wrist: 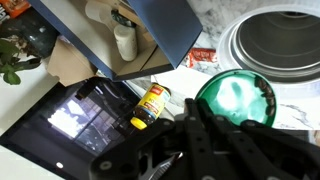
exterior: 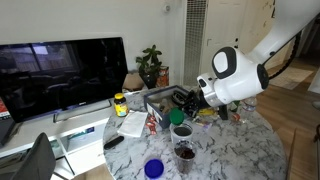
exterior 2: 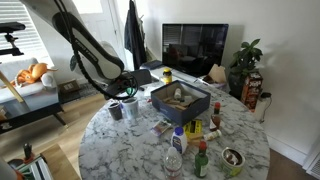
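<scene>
My gripper [wrist: 193, 104] comes in from the bottom of the wrist view, its two black fingers closed on the rim of a green lid. Just right of the fingertips is the green lid [wrist: 235, 98] with a few dark bits at its rim. A grey cup [wrist: 275, 45] stands beyond it. In both exterior views the gripper [exterior: 181, 99] [exterior 2: 128, 88] holds the green lid a little above the grey cup at the round marble table's [exterior: 235, 155] edge. A yellow-capped bottle [wrist: 150, 105] lies left of the fingers.
An open blue box [exterior 2: 180, 98] [exterior: 160, 100] holding odds and ends sits mid-table. A dark cup [exterior: 185, 153] and a blue lid [exterior: 153, 168] are near the grey cup. Several bottles [exterior 2: 178, 140] and a bowl [exterior 2: 232, 160] crowd one side. A TV [exterior: 60, 70] and a plant [exterior: 150, 65] stand behind.
</scene>
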